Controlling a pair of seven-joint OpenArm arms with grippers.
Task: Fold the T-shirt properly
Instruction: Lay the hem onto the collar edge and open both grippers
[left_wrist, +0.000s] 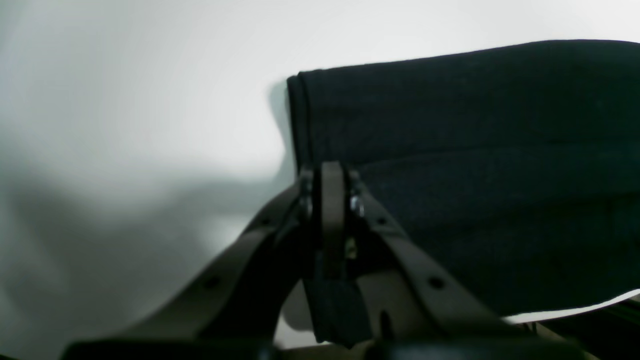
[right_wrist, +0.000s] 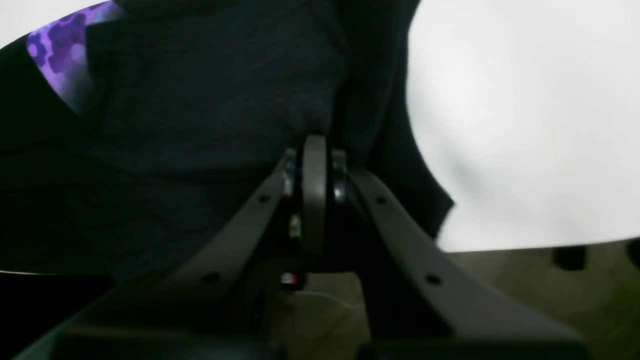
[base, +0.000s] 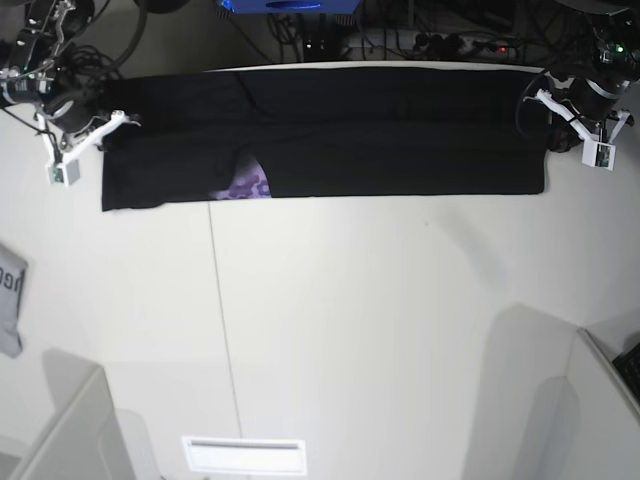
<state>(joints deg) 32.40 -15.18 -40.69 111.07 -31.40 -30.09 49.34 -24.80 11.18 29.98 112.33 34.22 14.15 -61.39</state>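
Both hands, left hand (base: 552, 128) & right hand (base: 103, 133), clamped on T-shirt (base: 400, 150) ends; I'd keep cloth taut, move together.

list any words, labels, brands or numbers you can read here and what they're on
None can be read in full.
Grey cloth item at the base view's left edge: dark lettering, cut off by the frame, unreadable.
T-shirt: purple print only, no words.

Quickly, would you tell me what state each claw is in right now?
Left claw: closed, gripping the T-shirt at its edge.
Right claw: closed, also gripping the T-shirt.
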